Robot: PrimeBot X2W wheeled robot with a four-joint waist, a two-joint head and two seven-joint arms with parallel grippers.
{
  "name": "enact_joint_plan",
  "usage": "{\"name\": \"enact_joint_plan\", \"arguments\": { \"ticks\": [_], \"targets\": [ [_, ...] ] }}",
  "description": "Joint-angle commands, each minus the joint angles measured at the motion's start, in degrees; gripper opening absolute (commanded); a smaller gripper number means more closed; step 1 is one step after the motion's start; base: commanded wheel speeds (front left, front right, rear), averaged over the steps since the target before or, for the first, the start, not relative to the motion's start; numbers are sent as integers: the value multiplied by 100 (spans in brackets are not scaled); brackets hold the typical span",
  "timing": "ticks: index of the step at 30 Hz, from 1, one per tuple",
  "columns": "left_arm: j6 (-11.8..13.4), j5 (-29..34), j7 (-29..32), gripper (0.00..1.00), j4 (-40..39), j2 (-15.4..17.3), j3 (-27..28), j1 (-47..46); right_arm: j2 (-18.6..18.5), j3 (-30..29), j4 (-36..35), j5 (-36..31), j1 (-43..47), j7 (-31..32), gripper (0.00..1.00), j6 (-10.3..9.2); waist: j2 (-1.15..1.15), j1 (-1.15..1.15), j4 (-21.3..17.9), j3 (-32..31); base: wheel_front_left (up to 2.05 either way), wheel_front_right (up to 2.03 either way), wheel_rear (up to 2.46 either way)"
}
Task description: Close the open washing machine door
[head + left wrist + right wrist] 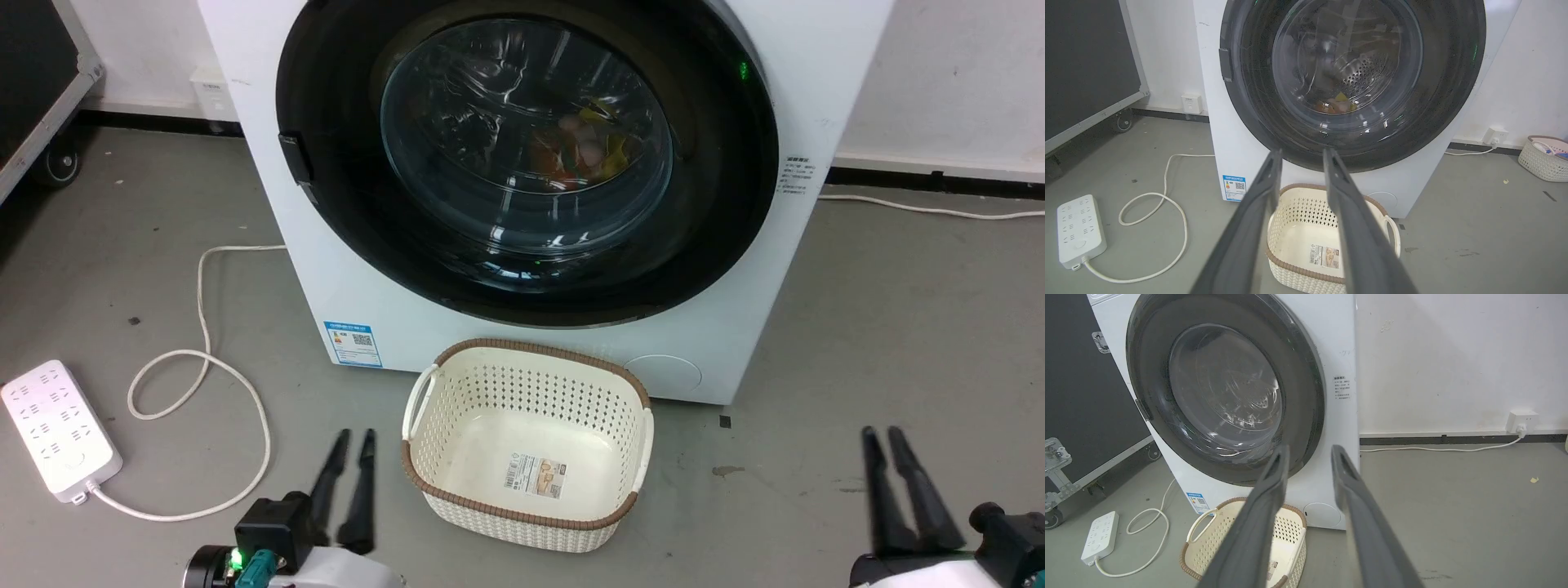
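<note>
The large round glossy black door (pixel 526 155) with its bulging clear glass window is seen lying flat against the front of the white front-loading washing machine (pixel 326 286). No gap is visible between the door's rim and the white panel in the head view or in either wrist view. A small dark handle piece (pixel 295 159) is placed on the left edge of the door. Through the glass, the perforated steel drum (pixel 1367 73) and some orange and yellow items (pixel 588 147) are seen, but what these are cannot be told. A small green light (pixel 743 71) is lit at the upper right of the door rim, and a blue sticker (pixel 353 343) is fixed low on the machine's front.

On the grey floor just before the machine, a cream perforated plastic basket with a brown rim (pixel 531 347) is placed, with only a label on its bottom.

The left gripper (pixel 356 434) is held low, just to the left of the basket. Its two long dark fingers are spread a little apart and nothing is held between them. The right gripper (pixel 882 433) is held low, well to the right of the basket. Its fingers are also parted and nothing is pinched. Both grippers are well apart from the door.

A white power strip (pixel 57 429) is laid on the floor at the left, and a white cable (pixel 204 359) is looped beside it.
</note>
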Motion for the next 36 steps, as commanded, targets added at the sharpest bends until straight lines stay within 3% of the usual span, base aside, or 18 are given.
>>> {"name": "enact_joint_plan", "arguments": {
  "ticks": [1,36],
  "targets": [
    [0,0,0,0,0,0,0,0,0,-2,0,0,0,0,0,0,0,0,0,0,0,0,0],
    [77,244,405,0,-327,1,136,24,26,103,-109,-334,-121,408,0,-1,0,0,-53,23,0,0,0]
  ]
}}
